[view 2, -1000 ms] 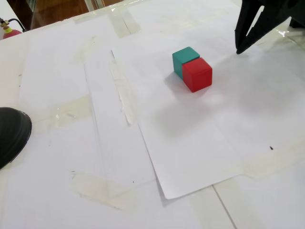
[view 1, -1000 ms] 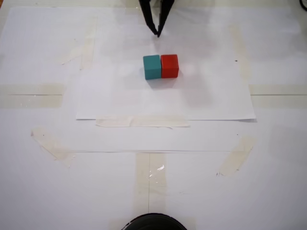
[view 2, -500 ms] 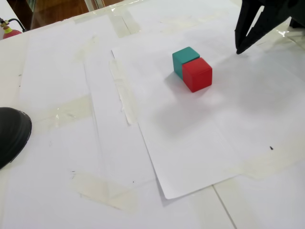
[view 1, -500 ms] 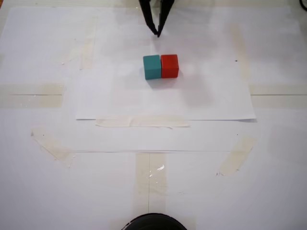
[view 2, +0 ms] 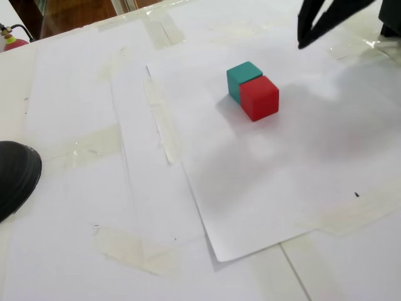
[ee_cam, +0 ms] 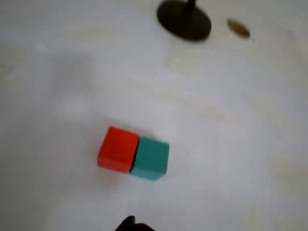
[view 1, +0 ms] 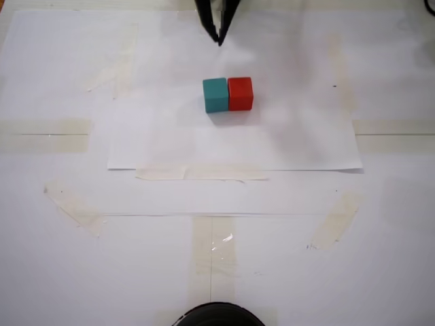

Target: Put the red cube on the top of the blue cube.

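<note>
In a fixed view from above, the red cube (view 1: 240, 93) and the blue cube (view 1: 215, 94) sit side by side and touching on a white sheet of paper (view 1: 163, 142) taped to the surface (view 1: 61, 272). The blue cube is on the left, the red on the right. At the far edge the dark claw (view 1: 218, 39) hangs with its two fingers drawn to a point, almost together, holding nothing; it is apart from the cubes, a little left of the seam between them. Strips of tape (view 1: 201, 174) run along the near edge of the sheet, and a dark round object (view 1: 217, 315) shows at the near edge of the picture.

The wrist view is blurred. The red cube (ee_cam: 118, 149) is on the left here and the blue cube (ee_cam: 150, 158) on the right, faces touching. A dark sliver of the claw (ee_cam: 132, 224) pokes in at the bottom edge; whether it is open or closed cannot be told here. A dark round object (ee_cam: 184, 20) lies far off at the top.

In another fixed view, from the side, the red cube (view 2: 258, 97) stands nearer the camera with the blue cube (view 2: 242, 76) touching it behind. The claw (view 2: 301, 44) hangs at the upper right, above the surface and clear of both cubes, its fingers narrowing to a near-closed tip with nothing between them. The dark round object (view 2: 15, 175) sits at the left edge.
</note>
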You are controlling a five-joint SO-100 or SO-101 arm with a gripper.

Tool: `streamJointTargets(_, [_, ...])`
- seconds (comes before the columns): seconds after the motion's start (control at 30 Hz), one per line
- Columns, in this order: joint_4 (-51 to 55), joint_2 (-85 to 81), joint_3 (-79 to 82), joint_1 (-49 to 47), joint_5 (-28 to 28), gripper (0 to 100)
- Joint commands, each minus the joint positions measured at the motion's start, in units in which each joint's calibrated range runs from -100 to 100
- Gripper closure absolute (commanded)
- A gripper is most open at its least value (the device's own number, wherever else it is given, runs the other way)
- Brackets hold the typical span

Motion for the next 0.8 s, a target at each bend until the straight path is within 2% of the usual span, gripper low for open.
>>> streamJointTargets(0.0, [4.6,17.2,-29.9,-2.1,8.4,100])
streamJointTargets(0.23, [12.0,47.1,-53.7,-8.0,16.3,100])
streamJointTargets(0.43, [16.3,61.4,-65.7,-11.5,24.0,100])
streamJointTargets(0.6, [21.7,69.5,-73.3,-12.2,26.1,100])
streamJointTargets(0.77, [22.7,74.3,-76.7,-12.9,27.2,100])
